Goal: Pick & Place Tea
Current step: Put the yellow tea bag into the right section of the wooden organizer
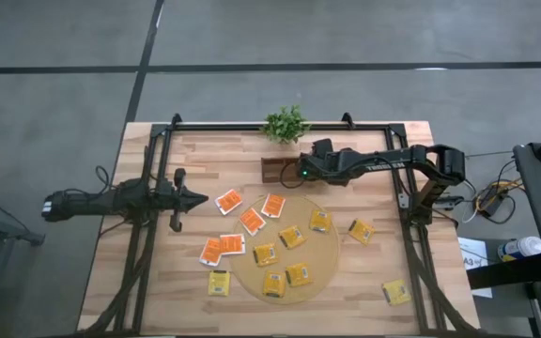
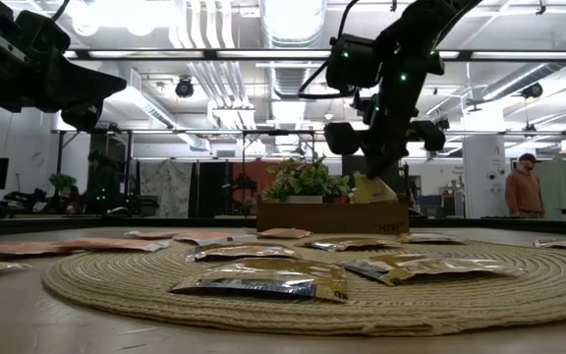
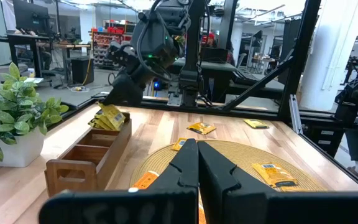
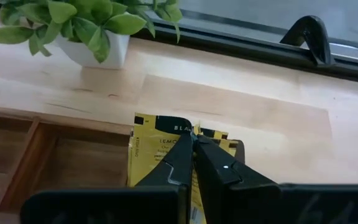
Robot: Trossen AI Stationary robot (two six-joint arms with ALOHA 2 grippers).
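Tea packets (image 1: pixel 273 284) lie scattered on round woven mat (image 1: pixel 329 261) and desk (image 1: pixel 364 287). Left gripper (image 1: pixel 195 199) waits, fingers together, empty. Right gripper (image 4: pixel 193 144) pinches one yellow packet (image 4: pixel 160 144) over wooden compartment box (image 3: pixel 86 158). Judged: placing step; next, lower and release inside.
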